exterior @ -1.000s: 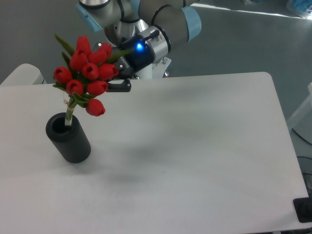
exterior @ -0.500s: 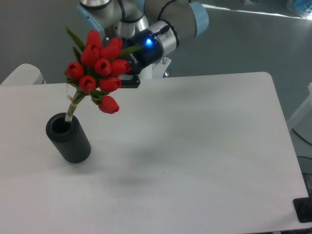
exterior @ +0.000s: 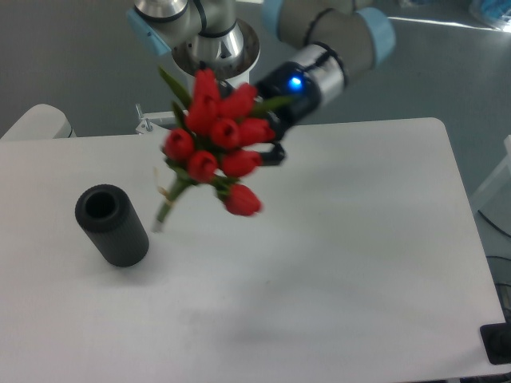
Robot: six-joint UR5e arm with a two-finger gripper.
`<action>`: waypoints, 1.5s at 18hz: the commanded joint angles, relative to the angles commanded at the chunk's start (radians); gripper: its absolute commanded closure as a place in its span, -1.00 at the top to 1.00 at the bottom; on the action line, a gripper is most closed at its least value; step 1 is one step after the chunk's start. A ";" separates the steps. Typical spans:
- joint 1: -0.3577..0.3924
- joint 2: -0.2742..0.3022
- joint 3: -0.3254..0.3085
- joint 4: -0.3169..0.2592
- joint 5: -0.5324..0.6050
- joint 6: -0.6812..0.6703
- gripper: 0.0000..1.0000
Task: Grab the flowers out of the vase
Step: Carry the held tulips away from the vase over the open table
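Observation:
The flowers (exterior: 219,140), a tight bunch of red tulip buds with green leaves, hang in the air above the white table, clear of the vase, with the stem end pointing down-left. My gripper (exterior: 267,136) is shut on the bunch from behind; the buds hide most of its fingers. The vase (exterior: 111,224), a matte black cylinder, stands upright and empty at the table's left, to the left of the stem end.
The white table (exterior: 335,239) fills the middle and right of the view. The arm's base (exterior: 211,40) stands behind the table's far edge. A dark object (exterior: 498,341) sits at the bottom right corner.
The gripper has lifted the flowers up and to the right; the stem has come fully out of the vase, which has stayed in place.

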 joint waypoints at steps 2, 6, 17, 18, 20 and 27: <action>-0.002 -0.043 0.075 -0.002 0.095 0.000 -0.59; -0.011 -0.104 0.122 -0.003 0.281 0.021 -0.62; -0.092 -0.126 0.118 -0.015 0.753 0.060 -0.65; -0.101 -0.128 0.118 -0.015 0.789 0.063 -0.65; -0.120 -0.141 0.120 -0.020 0.835 0.063 -0.64; -0.186 -0.196 0.192 -0.093 1.051 0.057 -0.64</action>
